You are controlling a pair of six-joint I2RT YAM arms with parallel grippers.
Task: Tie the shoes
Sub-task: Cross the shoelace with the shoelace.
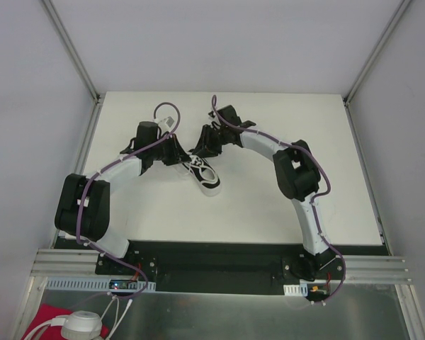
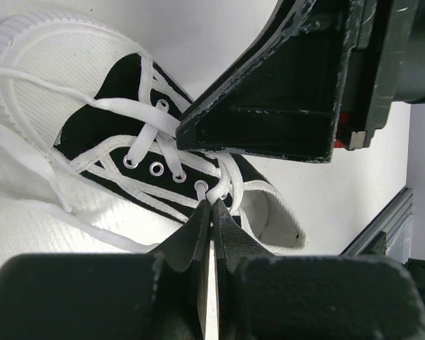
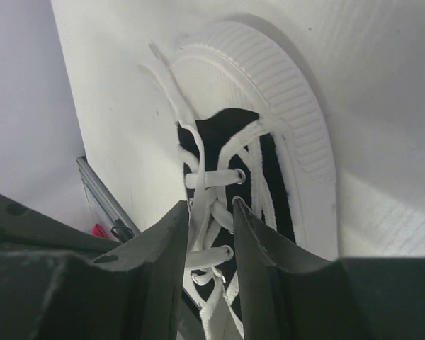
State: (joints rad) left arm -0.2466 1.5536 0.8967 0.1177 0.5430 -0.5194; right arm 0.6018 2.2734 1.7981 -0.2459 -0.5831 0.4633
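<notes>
Near the table's middle, well off both sides, lies the sneaker; left gripper pressed together at its laces, right gripper slightly spread.

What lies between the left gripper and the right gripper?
White laces of the sneaker, crossing over its black upper, fill that short gap; the left wrist view shows it.

We see the black sneaker lying on the white table, its white toe pointing toward the far edge and slightly left. Our left gripper and right gripper crowd over its laced end, their jaws too small to read.
</notes>
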